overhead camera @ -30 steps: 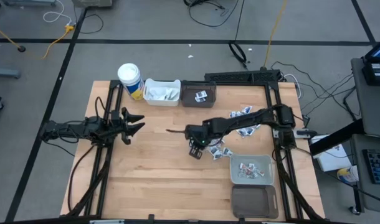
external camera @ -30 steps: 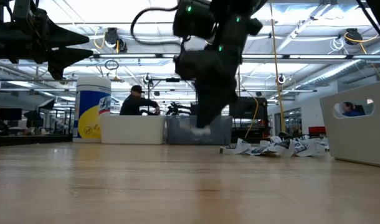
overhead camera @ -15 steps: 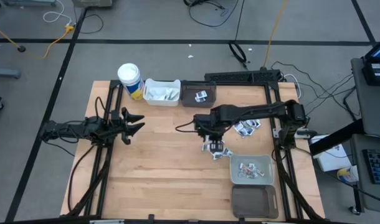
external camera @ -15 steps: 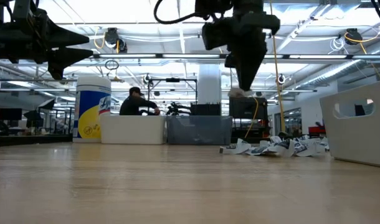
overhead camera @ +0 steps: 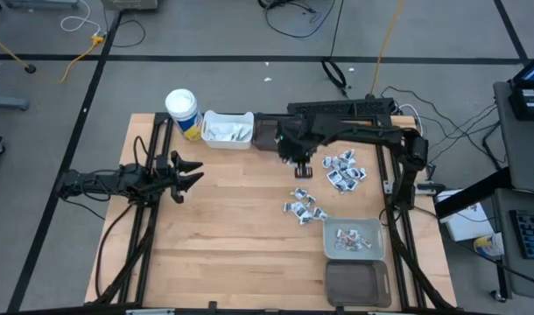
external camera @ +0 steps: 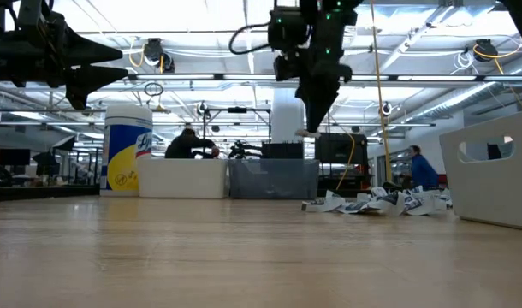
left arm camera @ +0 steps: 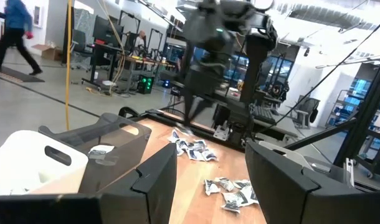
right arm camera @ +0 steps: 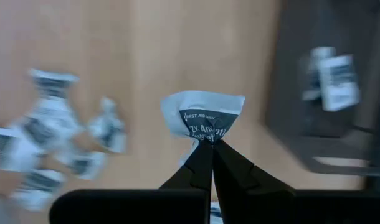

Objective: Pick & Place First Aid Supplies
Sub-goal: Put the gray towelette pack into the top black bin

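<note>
My right gripper [overhead camera: 301, 164] hangs above the table's far middle, next to the dark bin [overhead camera: 278, 133], shut on one small white packet with dark print [right arm camera: 204, 118]. In the low view the packet [external camera: 307, 133] hangs well above the table. Loose first aid packets lie in two heaps [overhead camera: 342, 171] [overhead camera: 304, 210] on the wood. The dark bin [right arm camera: 327, 93] holds packets [right arm camera: 336, 71]. My left gripper [overhead camera: 186, 175] waits at the table's left side, open, with nothing between its fingers [left arm camera: 157, 182]. My right gripper pinches the packet between its two fingertips [right arm camera: 201, 155] at one crumpled edge [right arm camera: 205, 139]. The fingers come from above, pointing steeply down. The packet is lifted clear of the table and sticks out beyond the fingertips.
A white bin [overhead camera: 228, 129] with packets and a white cup with a yellow band [overhead camera: 181, 109] stand along the far edge. A grey bin [overhead camera: 353, 238] with packets and a dark bin [overhead camera: 356, 282] sit near the right front. Bare wood lies at the table's middle and front left.
My right gripper has risen and gone from the table's middle toward the far edge, up to the dark bin, rolling its wrist as it went. It stays shut on the packet, which has been lifted clear of the table.
</note>
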Robot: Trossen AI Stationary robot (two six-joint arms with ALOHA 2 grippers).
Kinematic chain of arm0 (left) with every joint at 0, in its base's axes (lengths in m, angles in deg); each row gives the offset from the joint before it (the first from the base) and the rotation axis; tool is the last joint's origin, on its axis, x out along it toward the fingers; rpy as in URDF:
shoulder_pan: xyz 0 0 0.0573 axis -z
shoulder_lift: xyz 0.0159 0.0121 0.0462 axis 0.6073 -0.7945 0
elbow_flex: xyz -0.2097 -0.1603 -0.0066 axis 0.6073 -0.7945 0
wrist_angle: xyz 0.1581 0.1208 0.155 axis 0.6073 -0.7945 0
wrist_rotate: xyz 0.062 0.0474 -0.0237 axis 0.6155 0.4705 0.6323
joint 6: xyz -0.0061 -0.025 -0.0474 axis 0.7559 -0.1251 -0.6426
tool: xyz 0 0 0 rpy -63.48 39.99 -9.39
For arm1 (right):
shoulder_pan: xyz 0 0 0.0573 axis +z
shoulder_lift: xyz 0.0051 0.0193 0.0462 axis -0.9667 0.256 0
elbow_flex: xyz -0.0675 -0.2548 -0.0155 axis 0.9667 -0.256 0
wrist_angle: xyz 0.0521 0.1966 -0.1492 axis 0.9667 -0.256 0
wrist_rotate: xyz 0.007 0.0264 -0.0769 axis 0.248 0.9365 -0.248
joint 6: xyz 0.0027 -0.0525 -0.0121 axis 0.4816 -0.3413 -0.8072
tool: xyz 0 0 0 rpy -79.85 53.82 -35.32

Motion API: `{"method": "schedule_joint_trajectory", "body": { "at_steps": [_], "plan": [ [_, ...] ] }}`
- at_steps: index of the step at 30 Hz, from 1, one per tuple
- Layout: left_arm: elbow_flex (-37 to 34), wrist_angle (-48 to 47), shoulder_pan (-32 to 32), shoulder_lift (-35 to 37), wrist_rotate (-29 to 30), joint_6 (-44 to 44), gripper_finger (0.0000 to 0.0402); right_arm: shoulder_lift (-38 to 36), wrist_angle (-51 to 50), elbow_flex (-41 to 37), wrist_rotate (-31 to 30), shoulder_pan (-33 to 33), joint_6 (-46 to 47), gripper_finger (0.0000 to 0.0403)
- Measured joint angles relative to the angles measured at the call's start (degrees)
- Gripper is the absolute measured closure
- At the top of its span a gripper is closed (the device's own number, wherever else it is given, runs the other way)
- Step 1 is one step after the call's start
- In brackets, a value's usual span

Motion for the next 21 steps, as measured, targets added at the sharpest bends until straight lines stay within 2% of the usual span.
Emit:
{"method": "schedule_joint_trajectory", "body": {
  "at_steps": [6, 12, 21],
  "plan": [
    [0.0, 0.0, 0.0, 0.0, 0.0, 0.0, 0.0206, 0.6, 8.3, 0.1, -2.5, -6.9, -8.9, 0.0403],
    [0.0, 0.0, 0.0, 0.0, 0.0, 0.0, 0.0206, 1.9, 15.9, 0.2, -4.5, -11.5, -11.5, 0.0403],
    [0.0, 0.0, 0.0, 0.0, 0.0, 0.0, 0.0206, 8.3, 15.7, 0.0, -4.3, -13.4, -11.8, 0.0403]
  ]
}}
